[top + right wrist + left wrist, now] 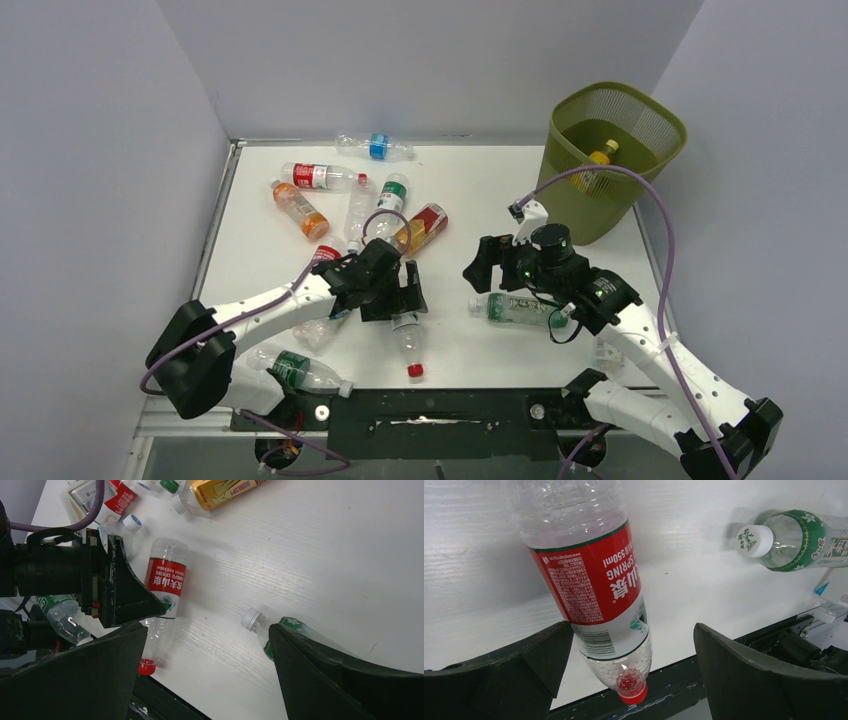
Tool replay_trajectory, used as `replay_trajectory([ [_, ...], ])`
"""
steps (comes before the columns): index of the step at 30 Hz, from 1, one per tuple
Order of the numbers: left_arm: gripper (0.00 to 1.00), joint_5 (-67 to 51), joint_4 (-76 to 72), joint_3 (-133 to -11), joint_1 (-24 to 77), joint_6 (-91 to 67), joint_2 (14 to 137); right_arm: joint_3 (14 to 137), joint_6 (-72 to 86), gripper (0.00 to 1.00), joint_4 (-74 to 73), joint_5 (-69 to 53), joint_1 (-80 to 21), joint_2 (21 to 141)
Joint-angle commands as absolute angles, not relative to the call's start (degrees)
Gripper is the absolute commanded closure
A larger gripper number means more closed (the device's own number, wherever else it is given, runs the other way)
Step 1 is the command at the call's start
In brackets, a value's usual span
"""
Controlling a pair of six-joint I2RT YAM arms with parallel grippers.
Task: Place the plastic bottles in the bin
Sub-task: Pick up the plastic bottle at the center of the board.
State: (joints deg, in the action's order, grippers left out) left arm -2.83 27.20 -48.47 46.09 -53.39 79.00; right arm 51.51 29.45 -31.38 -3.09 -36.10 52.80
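White counter point(470, 190), grey walls; olive mesh bin point(600, 215) stands at the far-right corner with one yellow bottle point(598, 155) already inside. The other plastic bottles point(350, 190) lie on their sides, mostly left of centre, within the left arm's reach. Left end effector point(634, 645) hangs low, jaws wide apart, straddling a red-labelled water bottle point(594, 590) — probably lined up for a grasp. Right arm is bent inward, its end effector point(206, 630) likewise spread — above a green-labelled bottle point(512, 309), holding nothing.
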Motion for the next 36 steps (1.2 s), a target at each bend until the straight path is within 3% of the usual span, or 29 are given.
replay_trajectory([
  [1,0.08,-1.85,23.47,-48.75,46.41,-53.36,79.77,51.01,30.19,0.02,-29.07,-2.27,-36.47,51.51],
  [21,0.26,2.04,25.22,-50.52,47.76,-50.38,84.73,48.74,32.42,0.02,-28.85,-1.25,-38.08,51.02],
  [29,0.49,3.48,26.28,-51.80,48.16,-50.36,85.96,48.36,32.73,0.02,-28.83,-0.98,-39.05,51.50],
  [36,0.51,4.42,28.05,-53.11,48.34,-50.45,82.33,47.69,33.68,0.02,-28.13,-0.27,-40.22,51.42],
])
